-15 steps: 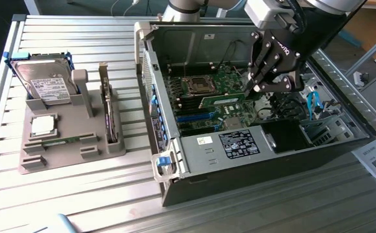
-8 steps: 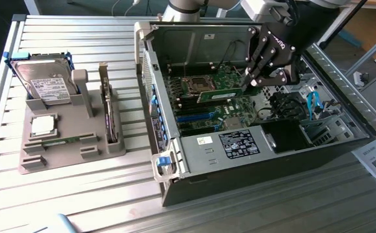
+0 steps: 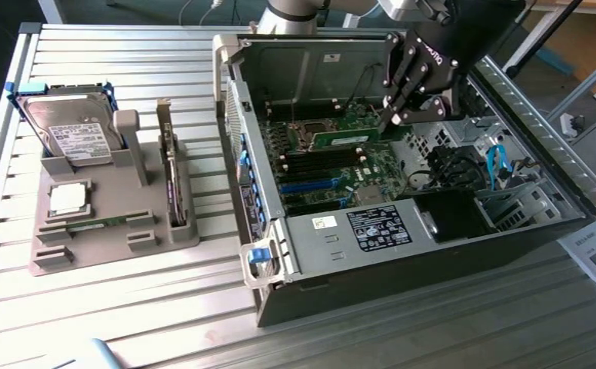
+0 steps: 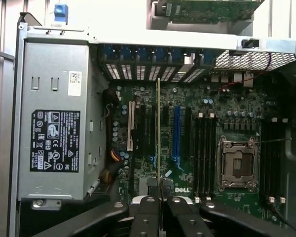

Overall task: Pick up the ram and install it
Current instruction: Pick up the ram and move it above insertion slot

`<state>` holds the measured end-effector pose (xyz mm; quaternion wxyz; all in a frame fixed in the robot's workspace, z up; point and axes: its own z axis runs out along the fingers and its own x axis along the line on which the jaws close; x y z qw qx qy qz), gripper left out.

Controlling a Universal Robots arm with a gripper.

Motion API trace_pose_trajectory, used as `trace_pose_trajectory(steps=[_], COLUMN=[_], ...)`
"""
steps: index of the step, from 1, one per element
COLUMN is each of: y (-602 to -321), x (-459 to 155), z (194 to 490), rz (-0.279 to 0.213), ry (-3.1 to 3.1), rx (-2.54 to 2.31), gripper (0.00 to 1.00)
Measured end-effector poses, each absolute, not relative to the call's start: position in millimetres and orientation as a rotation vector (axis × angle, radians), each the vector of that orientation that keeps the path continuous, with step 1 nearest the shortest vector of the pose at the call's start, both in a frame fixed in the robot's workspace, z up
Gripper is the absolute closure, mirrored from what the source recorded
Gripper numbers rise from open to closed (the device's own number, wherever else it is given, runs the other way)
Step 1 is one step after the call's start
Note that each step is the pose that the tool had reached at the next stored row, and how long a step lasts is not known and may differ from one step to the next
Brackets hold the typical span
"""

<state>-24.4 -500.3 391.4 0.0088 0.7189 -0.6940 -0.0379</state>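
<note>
My gripper (image 3: 395, 119) reaches down into the open computer case (image 3: 238, 84) and is shut on the ram (image 3: 344, 138), a narrow green stick held by one end above the motherboard (image 3: 374, 173). In the wrist view the ram (image 4: 158, 133) shows edge-on as a thin line running out from between the black fingers (image 4: 147, 210) of the gripper (image 4: 160, 200). It hangs above the board, apart from it. The black memory slots (image 4: 202, 153) lie beside the processor socket (image 4: 237, 163), off to one side of the ram's line.
The power supply (image 3: 380, 227) with its black label fills the near end of the case. Blue cables (image 3: 497, 165) and drive bays sit at the exterior view's right. Outside, a grey fixture (image 3: 92, 238) carries a hard drive (image 3: 67, 131), a square processor chip (image 3: 69, 198) and an upright card (image 3: 178, 192).
</note>
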Motion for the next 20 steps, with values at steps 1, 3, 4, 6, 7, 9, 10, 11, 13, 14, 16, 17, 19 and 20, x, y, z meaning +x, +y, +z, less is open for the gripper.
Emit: trace_pose_trajectory(steps=[1,3,4,6,7,9,10,11,13,14,16,17,19,20], y=[-497.1,-491.2,-487.1,-478.3,-476.3,-472.9,-471.3,-470.2,-469.3,-469.4,-469.3,-469.3,-469.3,-469.3], x=[-24.3,-24.0,-23.8,-23.3,-23.2,-23.0,-22.9,-22.8,-22.7,-22.7,-22.8,-22.8,-22.8,-22.8], z=[391.4,391.3,391.3,391.2,391.2,391.2,391.2,391.2,391.2,391.2,391.2,391.2,391.2,391.2], rz=[-0.118,-0.118,-0.118,-0.118,-0.118,-0.118,-0.118,-0.118,-0.118,-0.118,-0.118,-0.118,-0.118,-0.118], ry=[-2.168,-2.168,-2.168,-2.168,-2.168,-2.168,-2.168,-2.168,-2.168,-2.168,-2.168,-2.168,-2.168,-2.168], rx=[2.246,2.246,2.246,2.246,2.246,2.246,2.246,2.246,2.246,2.246,2.246,2.246,2.246,2.246], gripper=[0.88,0.88,0.88,0.88,0.88,0.88,0.88,0.88,0.88,0.88,0.88,0.88,0.88,0.88])
